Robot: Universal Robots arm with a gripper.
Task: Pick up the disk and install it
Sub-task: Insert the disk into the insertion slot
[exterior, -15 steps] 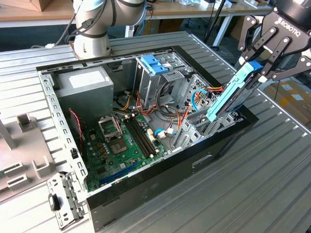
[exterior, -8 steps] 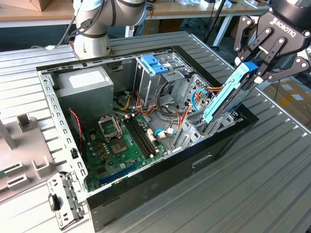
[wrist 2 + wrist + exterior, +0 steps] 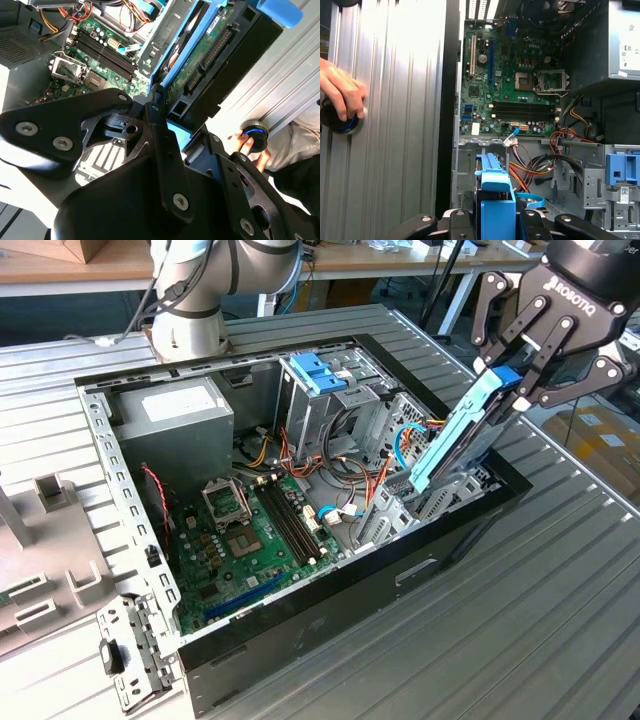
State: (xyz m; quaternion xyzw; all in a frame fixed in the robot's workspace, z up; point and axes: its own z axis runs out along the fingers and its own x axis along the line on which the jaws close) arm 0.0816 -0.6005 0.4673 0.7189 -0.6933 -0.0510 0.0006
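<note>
My gripper (image 3: 512,380) is shut on the top end of the disk (image 3: 455,440), a flat drive in light blue carrier rails. The disk hangs steeply tilted at the exterior view's right side of the open computer case (image 3: 440,550). Its lower end reaches into the metal drive bay (image 3: 435,495) at the case's front corner. In the second wrist view the disk's (image 3: 210,45) green circuit side and black connector show beyond the black fingers (image 3: 157,112). In the first wrist view the blue carrier (image 3: 495,200) sits between the gripper's linkages, above the bay.
Inside the case lie a green motherboard (image 3: 255,540), a grey power supply (image 3: 175,415), a blue bracket (image 3: 318,373) on another cage, and loose cables (image 3: 390,445). A person's hand (image 3: 342,92) rests on a black knob (image 3: 340,120) on the ribbed table. Metal parts (image 3: 130,660) lie at the exterior view's left.
</note>
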